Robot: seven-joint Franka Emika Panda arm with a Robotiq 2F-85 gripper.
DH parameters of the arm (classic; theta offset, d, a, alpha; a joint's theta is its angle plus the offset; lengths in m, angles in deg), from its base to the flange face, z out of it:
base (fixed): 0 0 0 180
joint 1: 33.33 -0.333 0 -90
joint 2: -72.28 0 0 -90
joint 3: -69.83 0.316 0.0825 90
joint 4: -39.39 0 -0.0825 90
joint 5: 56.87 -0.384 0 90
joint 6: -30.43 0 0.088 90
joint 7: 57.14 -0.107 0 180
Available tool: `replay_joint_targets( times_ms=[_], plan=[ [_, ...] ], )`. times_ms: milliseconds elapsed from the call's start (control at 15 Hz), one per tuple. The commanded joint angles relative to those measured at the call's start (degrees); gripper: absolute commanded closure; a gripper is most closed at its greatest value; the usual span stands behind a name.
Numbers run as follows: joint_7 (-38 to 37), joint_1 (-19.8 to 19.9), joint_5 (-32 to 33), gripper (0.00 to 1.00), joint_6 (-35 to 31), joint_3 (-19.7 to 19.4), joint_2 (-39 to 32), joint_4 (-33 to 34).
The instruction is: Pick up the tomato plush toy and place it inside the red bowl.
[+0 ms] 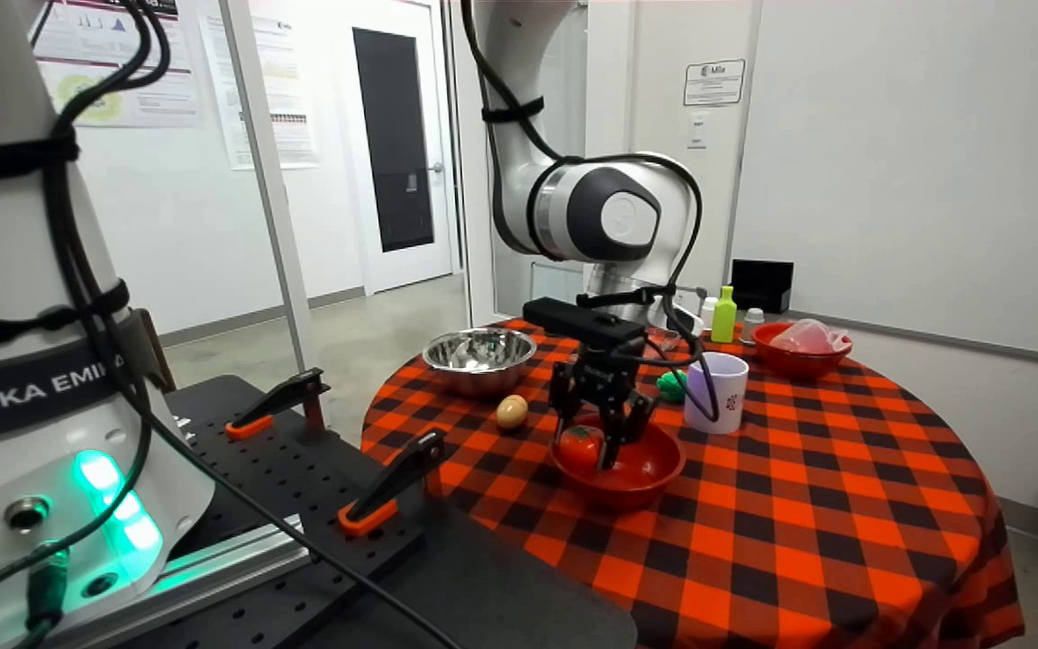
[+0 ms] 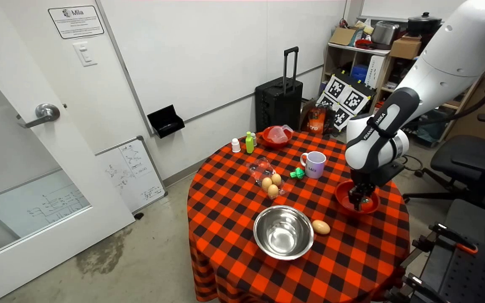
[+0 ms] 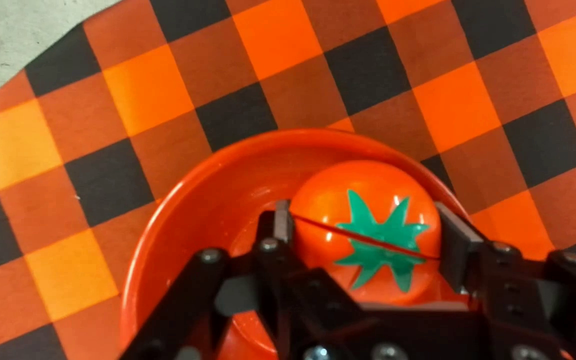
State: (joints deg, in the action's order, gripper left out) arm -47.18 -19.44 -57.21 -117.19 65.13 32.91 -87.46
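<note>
The gripper [image 3: 368, 229] is closed on the tomato toy [image 3: 328, 192], holding it from both sides. The toy (glossy, with a green leaf shape on top) is inside the red bowl [image 3: 198, 220], though whether it touches the bottom I cannot tell. The bowl stands on the checkered worktop [image 1: 807, 505]; in both exterior views a brown egg [image 2: 321, 227] lies between it and the steel bowl [image 2: 282, 231].
</note>
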Motion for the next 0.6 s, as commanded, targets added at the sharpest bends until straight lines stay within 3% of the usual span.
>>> replay_joint_targets(
  times_ms=[0, 333, 400, 533],
  plan=[
    [-0.48, 0.75, -1.6, 0.61, -0.74, 1.01, -4.04, 3.89],
    [-1.44, 0.41, -1.58, 0.61, -0.16, 0.74, -7.21, 7.69],
    [-1.73, 0.41, -1.64, 0.12, -0.15, 0.76, -7.54, 8.15],
    [-2.33, 0.36, -1.7, 0.03, -0.34, 0.72, -7.76, 8.3]
  ],
)
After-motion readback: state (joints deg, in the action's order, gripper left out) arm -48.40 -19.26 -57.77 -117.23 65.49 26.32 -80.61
